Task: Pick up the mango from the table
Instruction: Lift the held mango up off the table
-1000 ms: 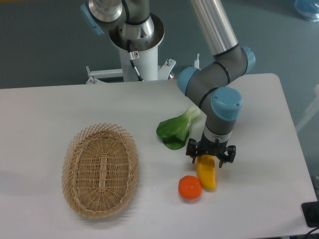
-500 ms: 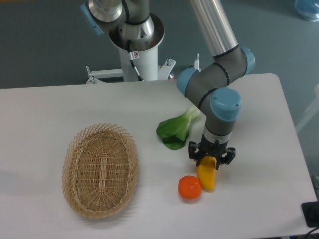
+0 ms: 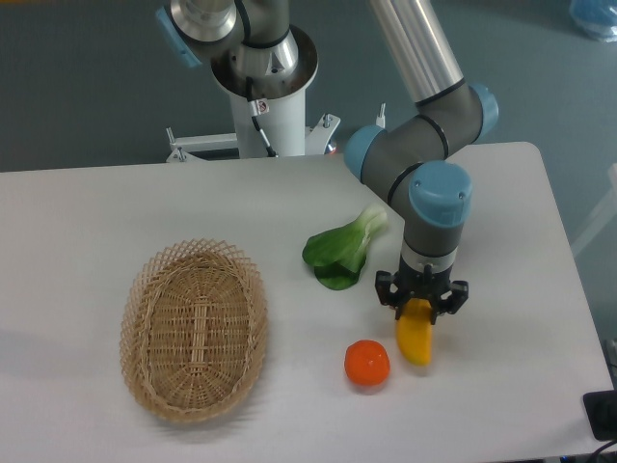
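The mango (image 3: 415, 338) is a smooth yellow fruit shading to orange at its upper end, on the white table (image 3: 501, 231) right of centre near the front. My gripper (image 3: 421, 307) points straight down over it, its dark fingers shut on the mango's upper end. The lower end hangs free below the fingers. I cannot tell whether it still touches the table. The mango's top is hidden by the fingers.
A round orange (image 3: 367, 363) lies just left of the mango, a small gap between them. A green bok choy (image 3: 340, 251) lies behind, left of the arm. An oval wicker basket (image 3: 194, 328) stands at the left. The robot's base (image 3: 265, 87) is at the back.
The gripper has closed on the mango and shifted a little to the right with it. The mango now sits apart from the orange, which it almost touched before.
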`<action>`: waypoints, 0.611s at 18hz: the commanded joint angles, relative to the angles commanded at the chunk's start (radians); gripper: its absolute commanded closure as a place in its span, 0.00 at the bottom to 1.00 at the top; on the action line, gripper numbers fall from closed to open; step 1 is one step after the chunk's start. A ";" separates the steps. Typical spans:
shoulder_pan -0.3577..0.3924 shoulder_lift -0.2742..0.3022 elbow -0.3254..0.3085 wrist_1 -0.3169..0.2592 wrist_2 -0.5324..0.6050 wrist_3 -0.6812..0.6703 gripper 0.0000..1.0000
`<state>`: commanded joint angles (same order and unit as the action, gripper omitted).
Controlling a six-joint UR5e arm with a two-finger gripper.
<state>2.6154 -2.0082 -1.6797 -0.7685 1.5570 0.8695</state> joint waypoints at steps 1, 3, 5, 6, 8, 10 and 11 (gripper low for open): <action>0.012 0.011 0.000 -0.002 0.002 0.032 0.45; 0.026 0.040 -0.002 -0.006 0.005 0.121 0.45; 0.049 0.077 0.000 -0.034 -0.003 0.149 0.45; 0.064 0.091 0.012 -0.064 -0.003 0.151 0.45; 0.066 0.109 0.061 -0.150 -0.017 0.151 0.45; 0.080 0.112 0.130 -0.250 -0.041 0.151 0.45; 0.081 0.112 0.152 -0.276 -0.049 0.151 0.45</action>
<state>2.6967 -1.8960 -1.5281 -1.0444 1.5080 1.0201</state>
